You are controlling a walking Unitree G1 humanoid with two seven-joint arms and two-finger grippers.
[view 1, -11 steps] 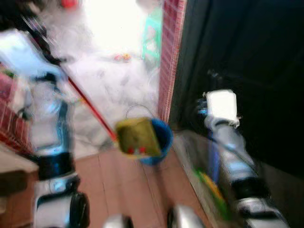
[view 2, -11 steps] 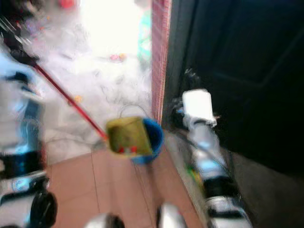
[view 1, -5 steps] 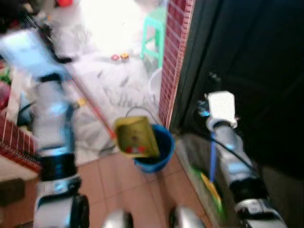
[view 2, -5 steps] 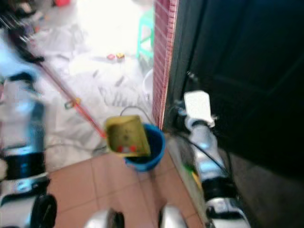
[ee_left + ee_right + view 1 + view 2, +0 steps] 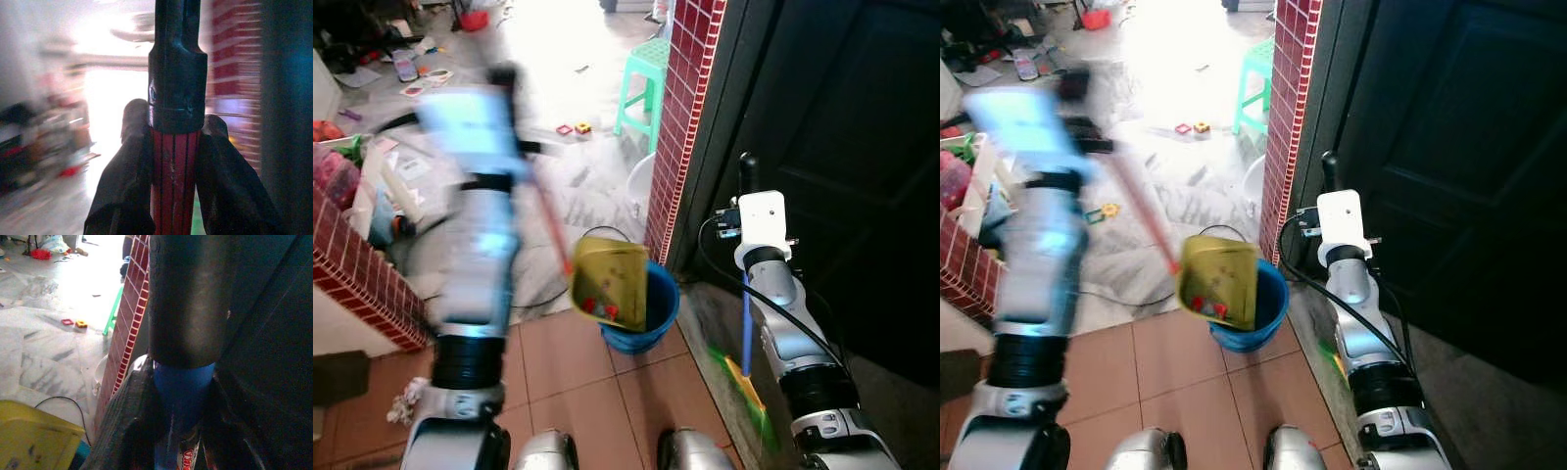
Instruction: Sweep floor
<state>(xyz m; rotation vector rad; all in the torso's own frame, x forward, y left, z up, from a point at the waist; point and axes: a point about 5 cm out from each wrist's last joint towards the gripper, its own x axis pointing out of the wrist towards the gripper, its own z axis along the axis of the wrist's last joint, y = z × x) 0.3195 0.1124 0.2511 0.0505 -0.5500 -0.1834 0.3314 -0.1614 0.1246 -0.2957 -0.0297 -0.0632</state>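
Left gripper is clamped on the red handle of the dustpan, black fingers pressed to either side just below the black cap. The arm is a blur in the head views. That handle slants down to the yellow dustpan, which hangs tilted over the blue bucket (small red bits sit inside the pan). The bucket stands on the terracotta floor tiles, beside the foot of the red brick pillar. Right gripper is closed around the blue broom handle under its dark grip, in front of the dark door. The broom runs down to green and yellow bristles on the floor. A green stool stands farther out on the bright marble floor.
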